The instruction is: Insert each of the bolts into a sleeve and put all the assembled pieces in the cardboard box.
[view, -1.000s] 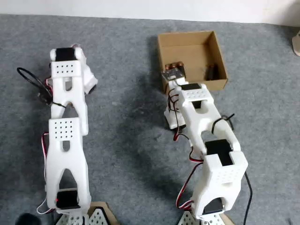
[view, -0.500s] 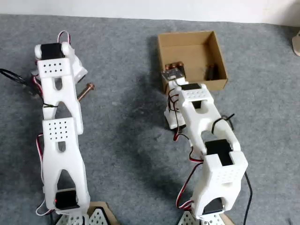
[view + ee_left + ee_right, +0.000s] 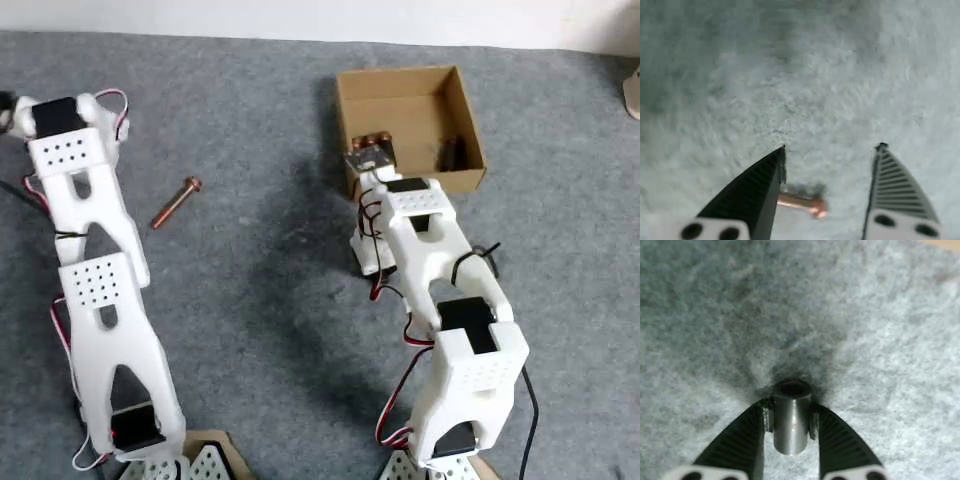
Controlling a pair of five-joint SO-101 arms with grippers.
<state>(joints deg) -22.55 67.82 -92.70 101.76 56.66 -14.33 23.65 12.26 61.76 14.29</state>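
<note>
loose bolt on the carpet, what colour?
Copper, a reddish-orange metal tone. The bolt shows best in the high view.

The left gripper [image 3: 832, 147] is pointing downward with its jaws spread wide; the right gripper [image 3: 790, 409] is clamping a sleeve [image 3: 791, 427], its arm bent.

Copper bolt [image 3: 176, 202]: lying flat, loose, 10 o'clock area, head toward 1 o'clock.
Dark sleeve [image 3: 791, 417]: pinched in right gripper [image 3: 790, 409], bore visible.
Open cardboard box [image 3: 400, 85]: 1 o'clock, assembled pieces [image 3: 372, 140] inside.
</note>
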